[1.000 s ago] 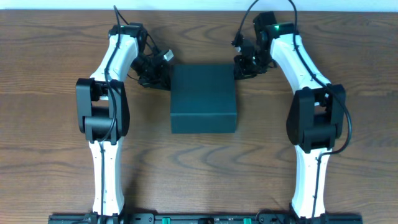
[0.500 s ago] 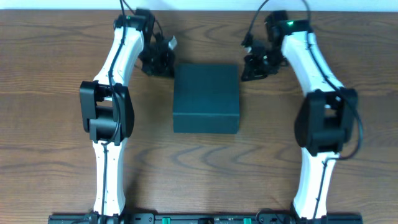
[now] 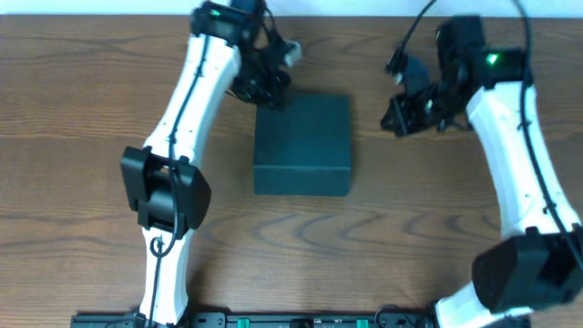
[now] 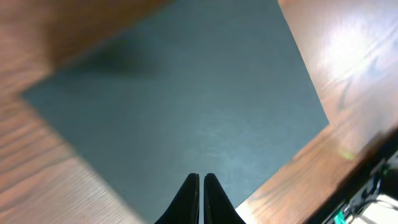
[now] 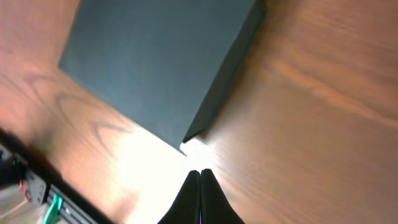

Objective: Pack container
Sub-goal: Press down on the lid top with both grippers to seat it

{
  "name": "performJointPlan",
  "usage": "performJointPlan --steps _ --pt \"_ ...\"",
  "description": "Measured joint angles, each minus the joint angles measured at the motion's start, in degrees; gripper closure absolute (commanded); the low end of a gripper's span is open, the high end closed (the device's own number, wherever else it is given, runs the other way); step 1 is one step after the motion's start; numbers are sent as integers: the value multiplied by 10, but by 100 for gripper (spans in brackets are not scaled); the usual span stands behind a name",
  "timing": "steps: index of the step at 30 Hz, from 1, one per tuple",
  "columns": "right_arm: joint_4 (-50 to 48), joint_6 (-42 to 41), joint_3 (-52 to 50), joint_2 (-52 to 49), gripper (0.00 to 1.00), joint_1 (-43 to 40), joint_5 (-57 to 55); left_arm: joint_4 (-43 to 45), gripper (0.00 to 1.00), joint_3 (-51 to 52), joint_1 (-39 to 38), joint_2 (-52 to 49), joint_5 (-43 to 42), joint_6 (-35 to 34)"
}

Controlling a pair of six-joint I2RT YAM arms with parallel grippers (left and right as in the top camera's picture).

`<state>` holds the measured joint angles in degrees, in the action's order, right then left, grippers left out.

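Observation:
The container [image 3: 302, 141] is a dark teal-green square box, lid closed, at the middle of the wooden table. It fills the left wrist view [image 4: 180, 106] and shows at the upper left of the right wrist view [image 5: 161, 62]. My left gripper [image 3: 271, 98] hangs over the box's far left corner; its fingers [image 4: 201, 180] are shut and empty above the lid. My right gripper [image 3: 396, 123] is to the right of the box, apart from it; its fingers [image 5: 199, 175] are shut and empty over bare wood near a box corner.
The wooden table [image 3: 82, 137] surrounds the box on all sides. A dark rail with green connectors [image 3: 291, 321] runs along the near edge. Cables trail from both wrists at the back.
Both arms have risen and swung. My left gripper moved right to the box's far left corner. My right gripper moved right and away from the box. The box has shifted slightly to the right.

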<state>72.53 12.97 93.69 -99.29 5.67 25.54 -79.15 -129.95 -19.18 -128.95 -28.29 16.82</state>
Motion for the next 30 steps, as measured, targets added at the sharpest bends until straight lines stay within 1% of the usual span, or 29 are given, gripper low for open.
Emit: performJointPlan --steps 5,8,14,19,23,25,30 --pt "-116 -32 -187 82 98 35 24 31 94 75 -10 -2 -3 14" --pt "-208 -67 -295 138 98 87 36 45 94 109 -11 -3 -5 19" --pt "-387 -160 -411 146 98 183 29 62 94 140 -15 -4 -13 25" --pt "-510 -246 -473 146 98 223 -37 66 94 140 -15 -4 -15 26" --pt "-599 -292 -506 142 98 235 -87 68 94 140 -15 -4 -15 26" --pt "-626 -307 -515 132 98 240 -101 69 94 140 -15 -4 -16 26" --pt "-656 -324 -519 106 99 243 -115 70 94 140 -15 -4 -16 26"
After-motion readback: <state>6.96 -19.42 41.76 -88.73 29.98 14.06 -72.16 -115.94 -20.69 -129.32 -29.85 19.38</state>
